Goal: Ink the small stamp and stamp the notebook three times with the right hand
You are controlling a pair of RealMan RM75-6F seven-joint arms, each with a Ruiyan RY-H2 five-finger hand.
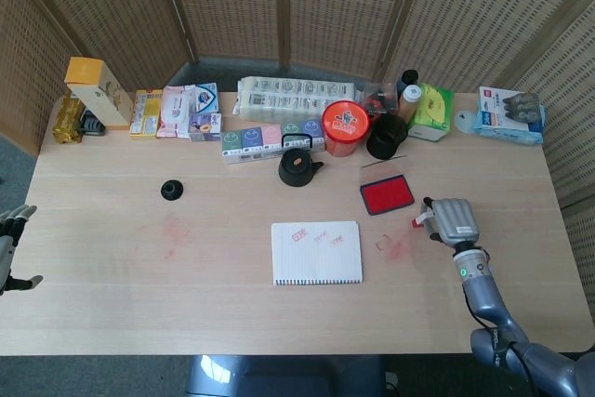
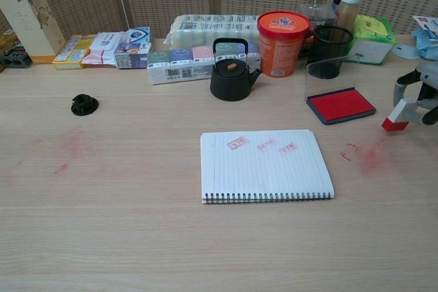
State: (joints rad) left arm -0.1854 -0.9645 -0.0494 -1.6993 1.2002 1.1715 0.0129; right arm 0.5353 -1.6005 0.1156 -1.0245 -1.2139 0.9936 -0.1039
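The white spiral notebook (image 1: 317,252) (image 2: 265,165) lies open at the table's middle, with three red stamp marks along its top. The red ink pad (image 1: 387,194) (image 2: 340,104) sits to its right with its clear lid raised. My right hand (image 1: 451,220) (image 2: 419,90) is just to the right of the pad, pinching the small white stamp (image 1: 419,219) (image 2: 398,114) with its red face down, just above the table. My left hand (image 1: 9,241) is at the far left edge with fingers spread, holding nothing.
A black teapot (image 2: 230,73), an orange tub (image 2: 278,33) and a black cup (image 2: 330,50) stand behind the notebook and pad. Boxes and packets line the back edge. A small black knob (image 2: 84,104) lies at the left. Red ink smears mark the wood (image 2: 369,157).
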